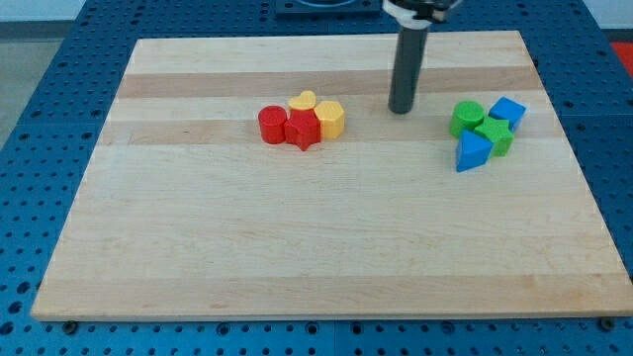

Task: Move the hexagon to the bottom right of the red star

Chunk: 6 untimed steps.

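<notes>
Tip: your rod comes down from the view's top and my tip (401,110) sits on the board in the gap between the two clusters, about midway, touching no block.
Fingers: there are none for you to read here, just a plain rod end holding nothing.
Yellow hexagon (330,119): it's at the right end of the left cluster, pressed against the red star's upper right side.
Red star (304,130): look to the middle of that cluster, at its lower edge.
Red cylinder (272,125): touching the star on the view's left.
Yellow heart (304,101): just above the star, against the hexagon's upper left.
Right cluster: you've got a green cylinder (467,118), a green block (496,135) of unclear shape, a blue block (507,111) at top right and a blue triangle (473,152) at the bottom, all bunched together.
Board: a pale wooden board (297,247) on a blue perforated table (40,59).
</notes>
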{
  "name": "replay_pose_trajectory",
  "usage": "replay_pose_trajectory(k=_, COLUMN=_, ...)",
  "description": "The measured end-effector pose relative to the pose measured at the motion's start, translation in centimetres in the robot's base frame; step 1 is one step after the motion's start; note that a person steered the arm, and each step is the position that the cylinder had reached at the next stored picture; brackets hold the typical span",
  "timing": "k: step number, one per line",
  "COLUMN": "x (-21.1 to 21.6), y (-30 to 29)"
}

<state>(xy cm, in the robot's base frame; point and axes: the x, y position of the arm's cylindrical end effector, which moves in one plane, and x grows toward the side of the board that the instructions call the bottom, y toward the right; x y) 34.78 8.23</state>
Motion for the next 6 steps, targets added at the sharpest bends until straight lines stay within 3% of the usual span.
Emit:
replay_pose_trajectory(k=4, x=0.0, y=-8.8)
replay_pose_trajectory(k=6, x=0.3, y=-8.9)
